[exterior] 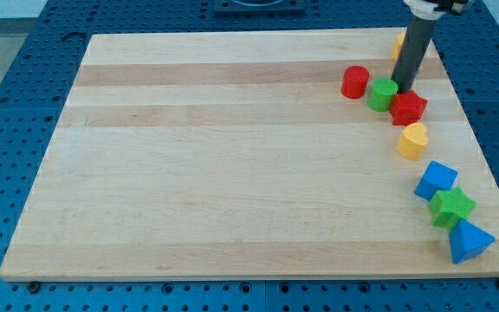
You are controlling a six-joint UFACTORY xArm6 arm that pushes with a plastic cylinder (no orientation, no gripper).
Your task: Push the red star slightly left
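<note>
Wooden board (232,173), one, lying on a blue perforated table (7,104). Red star (408,107), one, near the board's right edge, toward the top right corner. My tip (402,90), a plain rod with nothing to open or shut and nothing held, stands at the star's upper-left side, touching or very nearly so, wedged between the star and the green cylinder (382,94). Governing relation: the star lies to the lower right of my tip, so a leftward push likely calls for the tip to pass round to the star's right side first; pushing from here would, I judge, drive it right or toward the bottom edge. Green cylinder touches the star's left. Further count: red cylinder (354,82), one; yellow block (412,140), one, below the star; a yellow-orange block (398,41), partly hidden behind the rod; blue blocks, two (437,179) (469,242); green star (451,207), one, between them.
</note>
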